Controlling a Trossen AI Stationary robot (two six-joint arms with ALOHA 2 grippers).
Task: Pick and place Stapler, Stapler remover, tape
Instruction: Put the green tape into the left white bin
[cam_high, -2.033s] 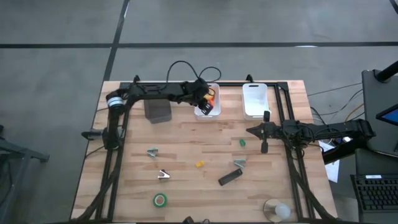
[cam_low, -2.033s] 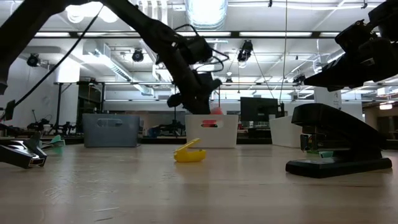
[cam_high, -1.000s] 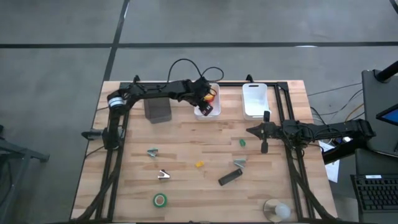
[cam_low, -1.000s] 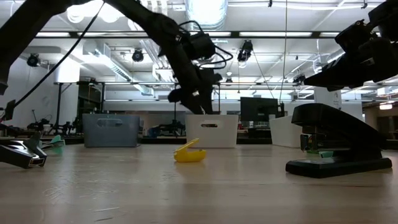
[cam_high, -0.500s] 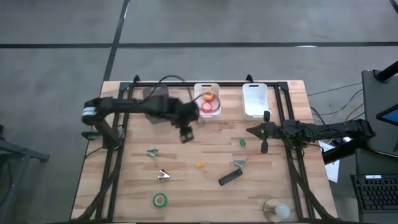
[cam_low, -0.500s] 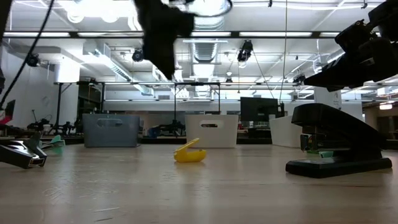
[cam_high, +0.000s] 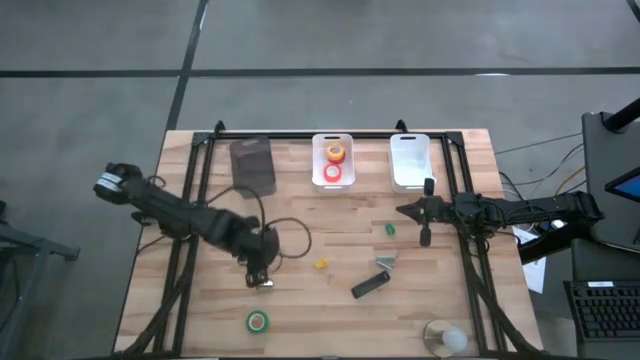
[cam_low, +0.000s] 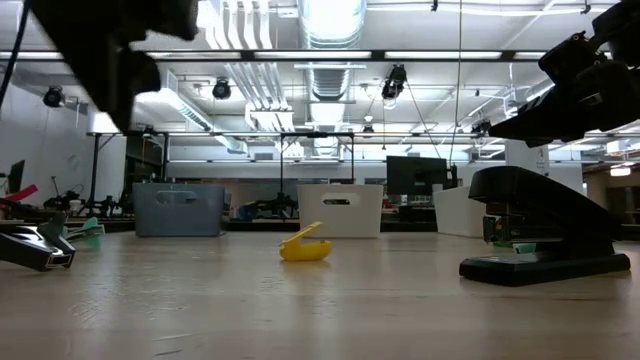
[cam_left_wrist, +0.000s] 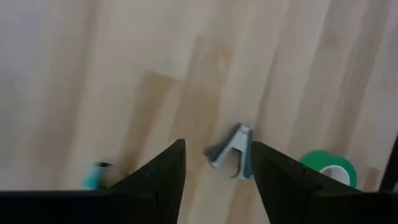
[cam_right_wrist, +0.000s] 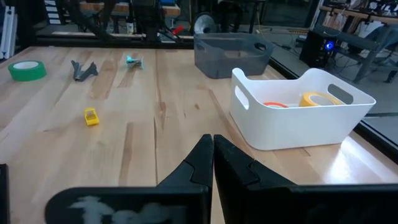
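A wooden table (cam_high: 420, 275) seen from above, with two dark robot arms and three bins along its far edge. The middle white bin (cam_high: 333, 161) serves as the landmark here: it already holds a red tape roll (cam_high: 333, 173) and an orange tape roll (cam_high: 335, 153), so the sorting looks partly done. A grey bin (cam_high: 251, 165) to its left and a second white bin (cam_high: 409, 160) to its right appear to have nothing in them, as far as the overhead view shows. Much is still loose on the table, all on the near side of the middle bin. The black stapler (cam_high: 369, 285) lies well toward the near edge and slightly right. A green tape roll (cam_high: 258, 321) lies farthest from the bin, near the front edge and to the left. A silvery staple remover (cam_high: 385, 262) sits just beyond the stapler, another staple remover (cam_left_wrist: 231, 151) lies left of centre, and a teal piece (cam_high: 246, 243) lies further left. A small yellow bit (cam_high: 321, 265) and a small green bit (cam_high: 390, 229) are scattered between. The left gripper (cam_left_wrist: 214, 168) hangs over the staple remover left of centre, its fingers partly open on either side of it, grasping nothing; judging by this, that remover or the green tape roll is the next pick. The right gripper (cam_right_wrist: 211, 163) waits to the right of the middle bin, near the second white bin, fingers clenched together and empty.
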